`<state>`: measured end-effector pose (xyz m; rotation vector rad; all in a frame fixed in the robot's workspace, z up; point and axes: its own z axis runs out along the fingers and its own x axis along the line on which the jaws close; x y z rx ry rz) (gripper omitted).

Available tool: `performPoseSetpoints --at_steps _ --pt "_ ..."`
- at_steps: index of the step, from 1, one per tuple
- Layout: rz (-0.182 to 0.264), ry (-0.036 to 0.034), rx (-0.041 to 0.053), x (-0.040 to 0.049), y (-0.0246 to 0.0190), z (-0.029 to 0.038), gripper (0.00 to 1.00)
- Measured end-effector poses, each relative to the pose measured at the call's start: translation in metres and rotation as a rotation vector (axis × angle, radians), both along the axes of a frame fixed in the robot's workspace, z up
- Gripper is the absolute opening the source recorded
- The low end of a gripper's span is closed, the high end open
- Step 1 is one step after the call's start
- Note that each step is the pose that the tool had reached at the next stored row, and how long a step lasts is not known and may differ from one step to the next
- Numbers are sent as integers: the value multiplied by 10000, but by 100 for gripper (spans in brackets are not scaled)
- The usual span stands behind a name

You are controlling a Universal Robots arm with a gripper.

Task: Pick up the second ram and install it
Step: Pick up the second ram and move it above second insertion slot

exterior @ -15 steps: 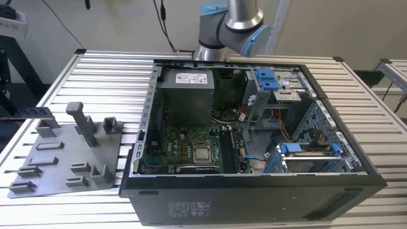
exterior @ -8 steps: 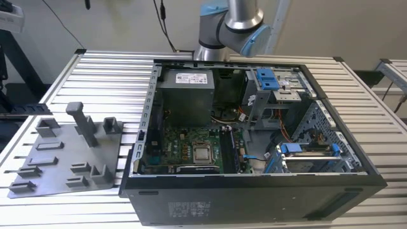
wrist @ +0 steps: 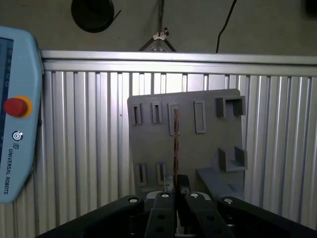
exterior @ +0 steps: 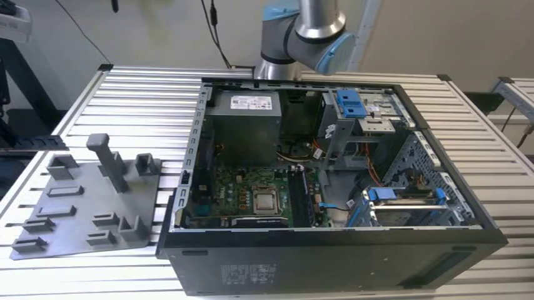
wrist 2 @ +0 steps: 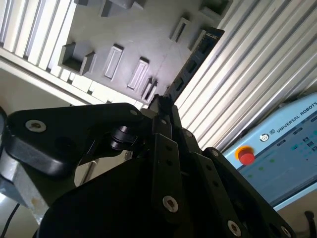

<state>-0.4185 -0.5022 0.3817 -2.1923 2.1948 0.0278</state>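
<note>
In both wrist views my gripper (wrist: pixel 176 191) (wrist 2: pixel 161 106) is shut on the second ram. The ram (wrist 2: pixel 192 62) is a long dark stick with black chips, and it juts straight out from the fingertips. Seen edge-on in the first wrist view, the ram (wrist: pixel 175 144) is a thin line. It hangs well above the grey fixture plate (wrist: pixel 208 148) (wrist 2: pixel 129 34), apart from it. In the exterior view the plate (exterior: pixel 79 209) lies on the slatted table at the exterior view's left, beside the open computer case (exterior: pixel 334 262). The motherboard (exterior: pixel 242 194) with its long black slots (exterior: pixel 301 199) lies inside.
Grey posts (exterior: pixel 107 159) stand up from the fixture plate. The case holds a power supply (exterior: pixel 242 122), blue drive brackets (exterior: pixel 351 103) and cables. A teach pendant (wrist 2: pixel 277 153) (wrist: pixel 15 124) with a red button lies on the table. The arm's elbow (exterior: pixel 302 31) sits behind the case.
</note>
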Motion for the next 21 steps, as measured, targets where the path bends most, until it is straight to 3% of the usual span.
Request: performPoseSetpoints --at_steps 10,21 --pt "1 1 0 119 0 0 14" --pt "0 5 0 153 0 13 14"
